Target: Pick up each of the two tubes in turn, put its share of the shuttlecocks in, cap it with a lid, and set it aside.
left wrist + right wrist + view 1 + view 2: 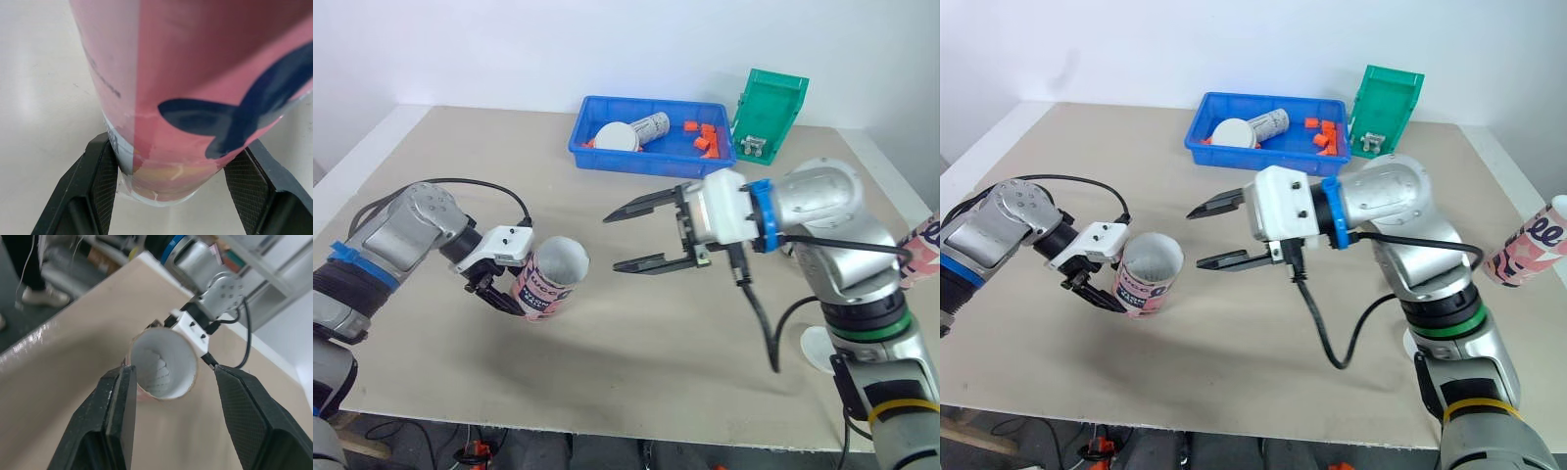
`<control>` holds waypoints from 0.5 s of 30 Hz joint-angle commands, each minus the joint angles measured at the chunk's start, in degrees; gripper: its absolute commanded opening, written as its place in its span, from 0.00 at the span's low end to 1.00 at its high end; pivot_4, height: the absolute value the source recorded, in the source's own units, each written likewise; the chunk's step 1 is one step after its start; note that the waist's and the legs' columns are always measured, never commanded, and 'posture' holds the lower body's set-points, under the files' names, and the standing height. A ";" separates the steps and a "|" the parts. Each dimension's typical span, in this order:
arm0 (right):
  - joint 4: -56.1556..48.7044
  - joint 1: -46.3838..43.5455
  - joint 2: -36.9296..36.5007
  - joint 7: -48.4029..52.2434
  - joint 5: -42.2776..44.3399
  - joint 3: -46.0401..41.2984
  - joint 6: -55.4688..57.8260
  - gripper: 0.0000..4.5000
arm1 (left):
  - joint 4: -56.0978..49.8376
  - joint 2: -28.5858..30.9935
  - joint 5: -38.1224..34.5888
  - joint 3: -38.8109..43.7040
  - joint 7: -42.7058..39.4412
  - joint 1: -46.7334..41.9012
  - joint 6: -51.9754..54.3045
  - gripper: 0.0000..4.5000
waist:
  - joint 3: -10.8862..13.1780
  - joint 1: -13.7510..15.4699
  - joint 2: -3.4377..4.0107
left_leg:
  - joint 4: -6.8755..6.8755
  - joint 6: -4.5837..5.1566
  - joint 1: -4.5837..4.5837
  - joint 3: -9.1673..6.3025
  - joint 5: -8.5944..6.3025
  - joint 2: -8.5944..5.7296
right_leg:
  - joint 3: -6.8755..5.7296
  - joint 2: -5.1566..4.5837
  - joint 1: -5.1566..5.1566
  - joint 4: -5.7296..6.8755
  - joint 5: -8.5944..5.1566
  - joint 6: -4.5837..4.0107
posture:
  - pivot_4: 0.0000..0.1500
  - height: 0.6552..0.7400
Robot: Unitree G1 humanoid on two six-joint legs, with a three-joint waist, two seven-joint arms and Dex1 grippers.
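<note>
A beige surface meets a white wall, with a blue tray at the far edge. In front of the tray the left gripper's fingers clamp a tilted pink tube; the right gripper's fingers gape.

The left hand clamps a pink tube at near left over the worktop, its open mouth tilted rightward; the right hand (fingers spread wide) hangs just right of it; a blue tray at the far side holds a small white cylinder.
</note>
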 commanded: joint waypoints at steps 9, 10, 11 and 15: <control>-0.55 37.40 -7.84 -17.09 -0.58 -35.73 8.86 0.64 | -2.76 2.00 -1.23 0.08 -0.10 1.66 0.71 0.64 | -0.04 0.68 -0.04 | 0.01 0.00 -0.02 0.02 0.00 -0.13 | 0.06 -0.04 0.06 0.02 -0.14 0.16 | 1.00 0.57; 0.50 39.39 -8.09 -17.20 -0.55 -37.56 8.69 0.64 | -2.59 1.99 -1.23 0.00 -0.10 1.55 0.59 0.64 | -0.04 0.65 -0.01 | 0.02 0.00 -0.02 0.08 0.00 -0.15 | 0.12 -0.06 0.05 0.03 -0.11 0.18 | 1.00 0.57; 1.73 41.13 -8.35 -17.08 -0.66 -39.08 8.43 0.64 | -2.42 1.95 -1.21 -0.06 -0.10 1.44 0.47 0.64 | -0.05 0.40 0.02 | 0.02 0.01 -0.02 0.10 0.00 -0.15 | 0.14 -0.06 0.04 0.03 -0.09 0.19 | 1.00 0.57; 11.42 46.55 -10.37 -17.32 -3.42 -43.08 5.76 0.64 | -2.17 1.87 -1.18 -0.15 -0.10 1.27 0.22 0.64 | -0.05 0.19 0.01 | 0.09 0.04 0.12 0.15 0.02 -0.14 | 0.19 -0.06 0.12 0.02 -0.07 -0.04 | 1.00 0.57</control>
